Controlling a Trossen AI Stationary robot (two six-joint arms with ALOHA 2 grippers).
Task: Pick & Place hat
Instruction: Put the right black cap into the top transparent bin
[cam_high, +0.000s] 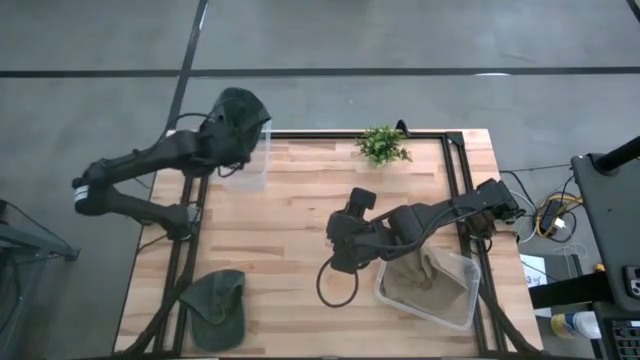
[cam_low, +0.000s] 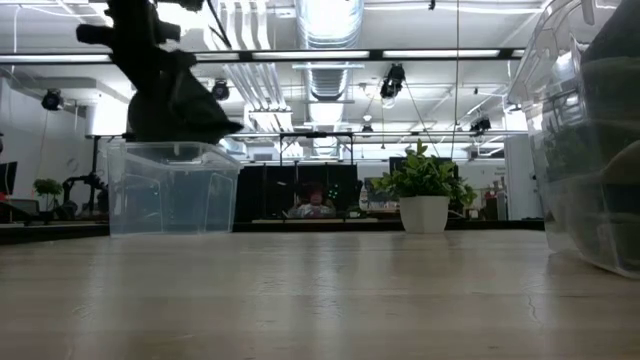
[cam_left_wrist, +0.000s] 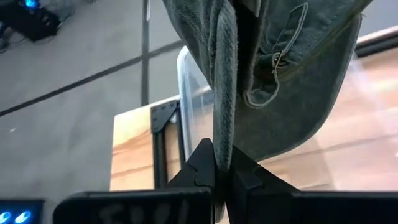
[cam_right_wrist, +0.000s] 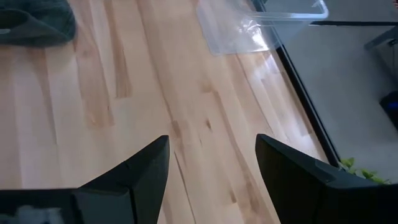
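Observation:
My left gripper (cam_high: 226, 135) is shut on a dark green hat (cam_high: 243, 108) at the table's far left corner, just over a clear plastic bin (cam_high: 246, 165). In the low view the hat (cam_low: 178, 105) hangs right above that bin's rim (cam_low: 170, 146). My right gripper (cam_high: 341, 262) is open and empty, high over the bare wood near the table's middle. A second green hat (cam_high: 218, 305) lies flat on the table's near left corner. A tan hat (cam_high: 420, 280) lies inside another clear bin (cam_high: 462, 300) at the near right. My left gripper pinches a thick rolled edge of the hat's cloth (cam_left_wrist: 224, 134) between its two fingers (cam_left_wrist: 202, 168). The cloth looks folded into several layers there. The hat is lifted clear of the table and hangs slack from the fingers over the bin, its adjuster strap (cam_left_wrist: 283, 53) showing.
A small potted plant (cam_high: 382, 145) stands at the table's far edge, right of centre. A black cable loop (cam_high: 335, 285) lies beside my right arm. A black frame runs along the table's edges (cam_high: 465, 190). Bare wood lies between the two bins.

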